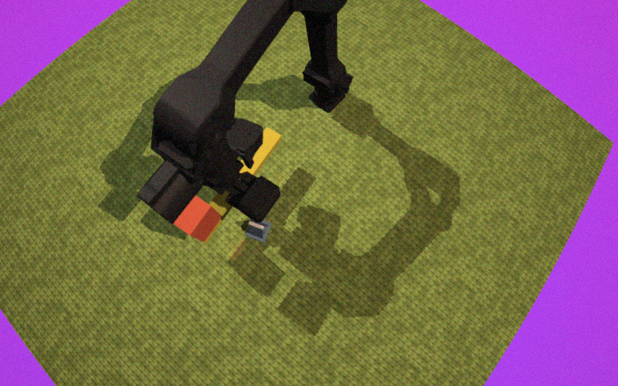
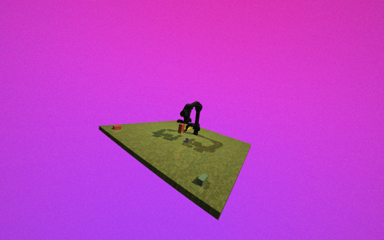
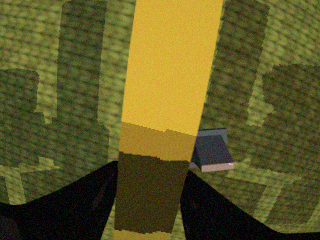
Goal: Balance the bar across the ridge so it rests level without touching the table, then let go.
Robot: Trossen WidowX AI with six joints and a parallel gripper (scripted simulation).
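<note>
The yellow bar (image 1: 269, 141) (image 2: 188, 129) (image 3: 170, 75) is held up above the table, with a red block (image 1: 193, 215) (image 2: 181, 128) at one end. My gripper (image 1: 236, 182) (image 3: 151, 174) is shut on the bar, between the block and the bar's far end. The small blue-grey ridge (image 1: 258, 231) (image 2: 186, 140) (image 3: 214, 150) stands on the table. In the wrist view it shows just right of the bar near the fingertips, its left side partly covered by the bar. The arm hides the bar's middle in the top view.
In the exterior view, a second red block (image 2: 116, 127) lies near the table's far left corner and a grey-green block (image 2: 202, 179) near its front corner. The arm's base (image 1: 327, 86) (image 2: 195, 130) stands behind the ridge. Arm shadows fall around the ridge.
</note>
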